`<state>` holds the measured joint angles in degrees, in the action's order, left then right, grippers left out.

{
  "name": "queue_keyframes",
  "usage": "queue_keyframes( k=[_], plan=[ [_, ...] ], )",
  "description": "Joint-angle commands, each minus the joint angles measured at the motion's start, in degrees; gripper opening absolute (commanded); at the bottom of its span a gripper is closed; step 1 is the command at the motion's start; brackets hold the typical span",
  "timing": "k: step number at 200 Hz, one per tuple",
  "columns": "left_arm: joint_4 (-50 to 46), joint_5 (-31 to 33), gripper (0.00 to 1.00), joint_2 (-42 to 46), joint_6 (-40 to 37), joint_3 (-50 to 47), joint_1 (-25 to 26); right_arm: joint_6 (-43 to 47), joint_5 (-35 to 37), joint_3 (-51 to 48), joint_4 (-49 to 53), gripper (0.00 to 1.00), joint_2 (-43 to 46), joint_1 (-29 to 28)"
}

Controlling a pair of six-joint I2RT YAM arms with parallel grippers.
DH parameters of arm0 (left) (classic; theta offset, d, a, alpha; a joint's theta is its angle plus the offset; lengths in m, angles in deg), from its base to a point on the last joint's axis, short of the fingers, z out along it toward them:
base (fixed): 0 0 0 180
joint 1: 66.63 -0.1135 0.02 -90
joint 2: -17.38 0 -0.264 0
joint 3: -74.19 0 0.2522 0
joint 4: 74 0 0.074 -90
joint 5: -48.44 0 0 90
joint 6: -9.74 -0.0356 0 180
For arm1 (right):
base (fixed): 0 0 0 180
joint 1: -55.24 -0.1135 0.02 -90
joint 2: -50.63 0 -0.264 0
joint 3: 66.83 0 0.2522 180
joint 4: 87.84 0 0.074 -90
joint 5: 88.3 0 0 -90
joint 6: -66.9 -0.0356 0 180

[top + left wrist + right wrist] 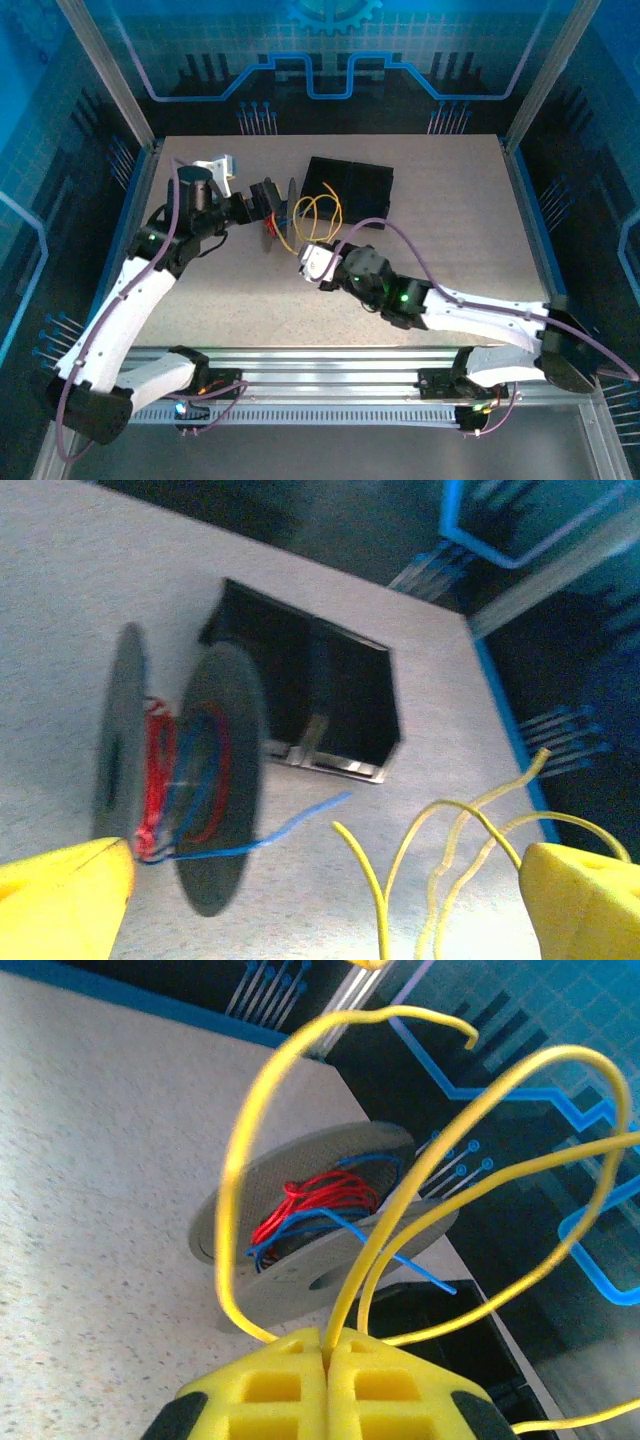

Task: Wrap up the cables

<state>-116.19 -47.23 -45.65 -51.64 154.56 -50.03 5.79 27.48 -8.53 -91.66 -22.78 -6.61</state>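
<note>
A grey spool stands on edge on the table, with the red cable and blue cable wound on its core. The blue cable's loose end sticks out toward the black tray. My right gripper is shut on the yellow cable, whose springy loops rise between it and the spool. My left gripper is open wide just beside the spool, with nothing between its yellow fingers. The yellow loops stand in front of it.
A black open tray lies behind the spool and the loops, near the middle back of the table. Metal frame rails run along the table's near edge.
</note>
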Motion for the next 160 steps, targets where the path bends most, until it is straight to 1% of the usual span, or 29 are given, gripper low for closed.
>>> queue_keyframes(
  k=[1,21,32,66,95,117,128,160],
  plan=[
    [-4.0,3.1,0.99,-4.8,-0.1,2.7,-2.4,6.8,7.6,1.1,-8.5,0.00,-5.1,-1.7],
    [-2.8,2.1,0.99,-8.2,-2.5,2.7,-3.9,11.8,11.7,2.9,-10.5,0.00,-10.3,-2.9],
    [-2.0,1.4,0.99,-9.9,-3.0,2.7,-4.8,13.4,12.8,3.5,-11.3,0.00,-12.5,-3.2],
    [-1.6,-0.4,0.99,-15.6,-4.1,4.2,-5.6,14.1,14.3,5.2,-11.5,0.00,-16.4,-3.3],
    [-1.3,0.2,0.99,-17.9,-5.4,4.3,-6.3,14.2,16.3,5.6,-12.2,0.00,-17.6,-3.2],
    [0.0,-1.8,0.99,-18.6,-6.2,3.5,-6.8,13.2,17.0,5.6,-11.2,0.00,-18.0,-3.1],
    [0.4,-2.8,0.98,-19.0,-6.6,3.4,-6.8,13.5,18.2,7.2,-11.2,0.00,-18.5,-3.1],
    [2.5,-4.7,0.97,-19.2,-6.9,2.4,-6.8,13.9,20.5,7.2,-11.8,0.00,-19.1,-3.5]
  ],
)
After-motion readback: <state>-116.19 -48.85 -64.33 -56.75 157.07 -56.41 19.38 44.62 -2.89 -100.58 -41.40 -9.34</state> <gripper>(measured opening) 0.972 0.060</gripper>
